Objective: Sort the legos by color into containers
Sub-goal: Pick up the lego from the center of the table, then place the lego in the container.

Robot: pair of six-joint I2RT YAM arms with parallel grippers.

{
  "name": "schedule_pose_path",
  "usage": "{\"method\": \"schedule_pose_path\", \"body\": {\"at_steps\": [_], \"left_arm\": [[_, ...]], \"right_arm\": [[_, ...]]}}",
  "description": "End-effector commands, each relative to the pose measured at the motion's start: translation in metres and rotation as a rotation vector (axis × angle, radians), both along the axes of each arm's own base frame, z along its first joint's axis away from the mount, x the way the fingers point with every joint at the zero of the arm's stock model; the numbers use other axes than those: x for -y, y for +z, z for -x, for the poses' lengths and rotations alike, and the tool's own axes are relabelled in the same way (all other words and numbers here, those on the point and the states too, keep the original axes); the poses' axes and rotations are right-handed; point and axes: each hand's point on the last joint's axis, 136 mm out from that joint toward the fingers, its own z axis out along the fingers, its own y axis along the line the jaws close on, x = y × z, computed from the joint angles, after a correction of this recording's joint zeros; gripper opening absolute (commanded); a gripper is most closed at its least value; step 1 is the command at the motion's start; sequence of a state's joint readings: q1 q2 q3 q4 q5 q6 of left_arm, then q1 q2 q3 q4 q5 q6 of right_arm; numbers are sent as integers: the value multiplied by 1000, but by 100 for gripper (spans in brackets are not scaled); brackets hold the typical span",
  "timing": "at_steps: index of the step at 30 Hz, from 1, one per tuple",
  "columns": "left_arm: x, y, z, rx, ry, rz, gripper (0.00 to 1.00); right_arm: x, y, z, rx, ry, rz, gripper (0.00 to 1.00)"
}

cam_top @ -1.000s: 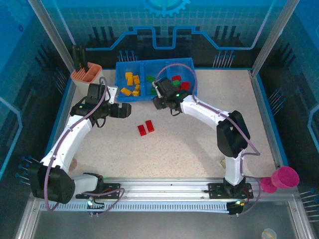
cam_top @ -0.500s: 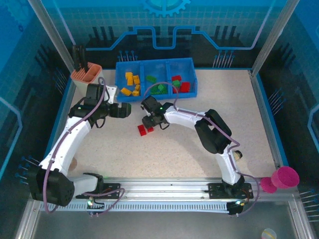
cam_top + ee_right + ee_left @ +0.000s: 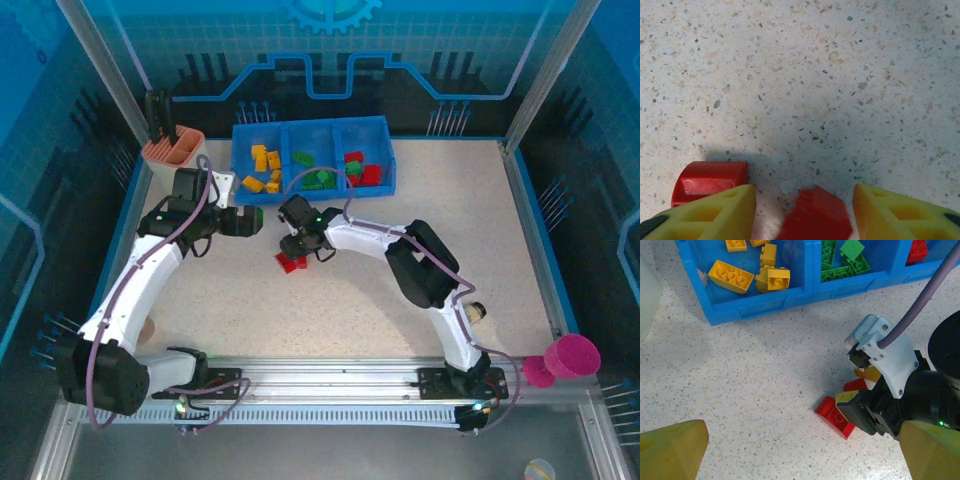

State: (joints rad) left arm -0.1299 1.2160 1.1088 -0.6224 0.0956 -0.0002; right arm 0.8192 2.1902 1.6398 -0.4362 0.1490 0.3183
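Observation:
Two red legos (image 3: 291, 262) lie on the speckled table in front of the blue tray (image 3: 310, 124). My right gripper (image 3: 805, 216) is open low over them. One red lego (image 3: 816, 219) sits between its yellow fingertips with a gap on each side. The other red lego (image 3: 710, 177) lies just outside its left finger (image 3: 715, 212). In the left wrist view the right gripper (image 3: 860, 392) stands over a red lego (image 3: 832, 415). My left gripper (image 3: 805, 450) hovers wide open and holds nothing. The tray's (image 3: 765, 310) containers hold yellow legos (image 3: 731, 276) on the left, green legos (image 3: 840, 260) in the middle and red legos (image 3: 370, 173) on the right.
A beige holder with an orange top (image 3: 172, 148) stands at the back left beside the tray. A pink cup (image 3: 572, 355) sits past the table's right edge. My left gripper (image 3: 246, 221) hangs just left of the right gripper (image 3: 296, 250).
My right arm has swung from above the tray down to the two red legos on the table, and its jaws have widened a little. The left arm has stayed still.

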Motion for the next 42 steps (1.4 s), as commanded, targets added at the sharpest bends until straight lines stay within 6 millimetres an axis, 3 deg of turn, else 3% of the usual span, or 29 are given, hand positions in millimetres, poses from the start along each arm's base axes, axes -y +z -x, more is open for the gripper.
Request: {"method": "schedule_pose_path", "body": {"at_steps": [1, 16, 22, 25, 34, 42], "left_arm": [[2, 9, 2, 27, -7, 27, 99], [5, 7, 1, 21, -18, 42, 99], [5, 6, 1, 19, -15, 37, 99], [5, 6, 1, 17, -17, 41, 99], [4, 3, 1, 11, -15, 36, 99], [3, 2, 1, 7, -12, 33, 99]], "right_arm": [[11, -31, 26, -96, 9, 86, 56], [34, -30, 41, -126, -45, 133, 37], [41, -15, 39, -104, -48, 135, 25], [52, 4, 32, -80, -64, 119, 23], [108, 73, -8, 59, -124, 150, 22], [162, 112, -97, 263, -237, 151, 22]]}}
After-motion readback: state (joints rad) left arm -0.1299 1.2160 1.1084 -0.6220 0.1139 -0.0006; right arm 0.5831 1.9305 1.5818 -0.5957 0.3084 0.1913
